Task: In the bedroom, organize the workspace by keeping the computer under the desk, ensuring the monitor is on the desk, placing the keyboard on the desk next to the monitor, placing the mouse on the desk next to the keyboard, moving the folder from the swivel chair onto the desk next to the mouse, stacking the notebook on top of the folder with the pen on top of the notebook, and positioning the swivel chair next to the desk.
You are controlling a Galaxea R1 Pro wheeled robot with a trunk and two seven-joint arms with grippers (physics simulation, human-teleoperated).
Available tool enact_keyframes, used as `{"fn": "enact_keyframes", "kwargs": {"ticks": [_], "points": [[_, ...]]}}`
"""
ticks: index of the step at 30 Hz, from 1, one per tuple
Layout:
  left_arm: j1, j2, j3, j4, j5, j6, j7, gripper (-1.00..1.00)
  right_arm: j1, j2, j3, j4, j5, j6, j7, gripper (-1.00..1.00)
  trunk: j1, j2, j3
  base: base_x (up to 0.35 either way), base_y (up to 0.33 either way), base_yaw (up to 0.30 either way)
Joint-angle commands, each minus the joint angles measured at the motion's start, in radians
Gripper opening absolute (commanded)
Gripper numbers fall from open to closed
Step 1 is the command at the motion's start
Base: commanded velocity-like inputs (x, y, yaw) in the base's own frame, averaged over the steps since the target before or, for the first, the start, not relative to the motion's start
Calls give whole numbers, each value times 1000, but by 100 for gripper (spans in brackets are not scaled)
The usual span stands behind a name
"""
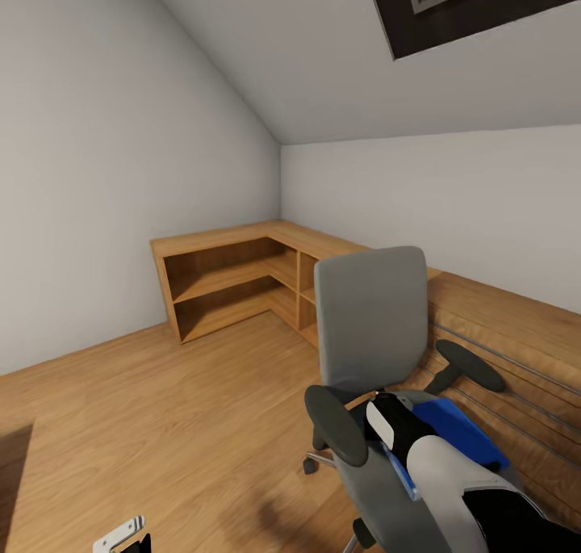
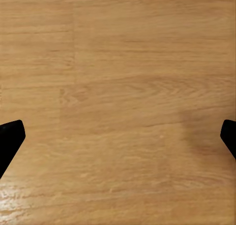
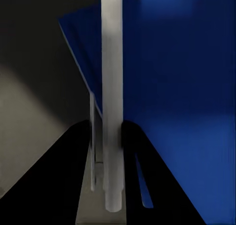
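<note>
The grey swivel chair (image 1: 371,319) stands at the lower right of the head view, its tall back towards the room's corner. On its seat lies the bright blue folder (image 1: 464,433). My right arm reaches down over the seat, and my right gripper (image 3: 113,178) is shut on the folder's (image 3: 187,87) white page edge, one black finger (image 3: 73,185) on each side. My left gripper (image 2: 118,136) hangs open over bare wooden floor, with its black fingertips (image 2: 10,136) far apart. The desk, monitor, keyboard, mouse, computer, notebook and pen are out of view.
Light wooden low cabinets (image 1: 234,270) with open shelves fill the far corner. They run on along the right wall behind the chair (image 1: 516,335). Wooden floor (image 1: 161,408) lies open to the left of the chair. The ceiling slopes low on the right.
</note>
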Motion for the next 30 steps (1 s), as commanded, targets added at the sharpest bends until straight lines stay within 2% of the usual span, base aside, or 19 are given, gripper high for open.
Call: {"fn": "enact_keyframes", "kwargs": {"ticks": [1, 12, 25, 30], "points": [[0, 0, -3, 0, 8, -3, 3, 100, 0, 0, 2, -2, -11, 2, -8, -100, -4, 7, 2, 0, 0, 0], [0, 0, -3, 0, 8, -3, 2, 100, 0, -1, 2, -2, -12, 2, -8, -100, -46, 84, 37, 0, 0, 0], [0, 0, -1, 0, 8, -3, 1, 100, 0, -2, 1, -3, -14, 2, -6, -100, -46, 84, 37, 0, 0, 0], [0, 0, -1, 1, 8, -3, 1, 100, 0, -4, 1, -3, -16, 3, -2, -100, -46, 84, 37, -131, -54, 0]]}}
